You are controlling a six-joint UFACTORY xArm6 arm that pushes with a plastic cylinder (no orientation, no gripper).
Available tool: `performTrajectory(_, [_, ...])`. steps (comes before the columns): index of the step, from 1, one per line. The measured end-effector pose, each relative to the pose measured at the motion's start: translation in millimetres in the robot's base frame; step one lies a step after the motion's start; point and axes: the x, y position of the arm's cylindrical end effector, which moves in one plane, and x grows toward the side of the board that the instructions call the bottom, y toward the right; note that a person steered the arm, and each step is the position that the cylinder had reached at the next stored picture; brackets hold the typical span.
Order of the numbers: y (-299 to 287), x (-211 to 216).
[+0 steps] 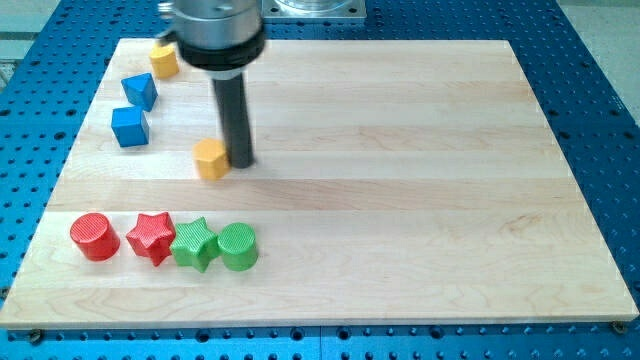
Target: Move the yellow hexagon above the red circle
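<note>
Toward the left half of the wooden table [420, 180], roughly midway between its top and bottom edges, the yellow hexagon [211, 158] is located, with my tip [240, 160] set just beside it on the view's right, touching or very nearly so. No jaws are fitted to the rod, so nothing is opened, closed or clamped; contact is made by the tip alone, and the block is simply pushed. The red circle [94, 237] is found near the bottom-left corner, at the left end of a row that is continued to the right by the red star [151, 237], the green star [194, 243] and the green circle [238, 247]. The placement of the tip on the hexagon's right flank is judged to be deliberate — a leftward push is what is called for, since the target spot lies directly above the red circle and the hexagon sits to the right of it. Near the top-left corner, a second yellow block [164, 60] and two blue blocks [139, 91] [130, 127] are positioned — well clear of the intended path, though the lower blue block could be grazed if the push is carried too high.
</note>
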Motion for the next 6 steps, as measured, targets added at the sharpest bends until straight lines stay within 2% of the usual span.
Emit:
performTrajectory(2, [-40, 41])
performTrajectory(3, [-58, 39])
performTrajectory(4, [-20, 33])
performTrajectory(5, [-37, 8])
performTrajectory(6, [-86, 10])
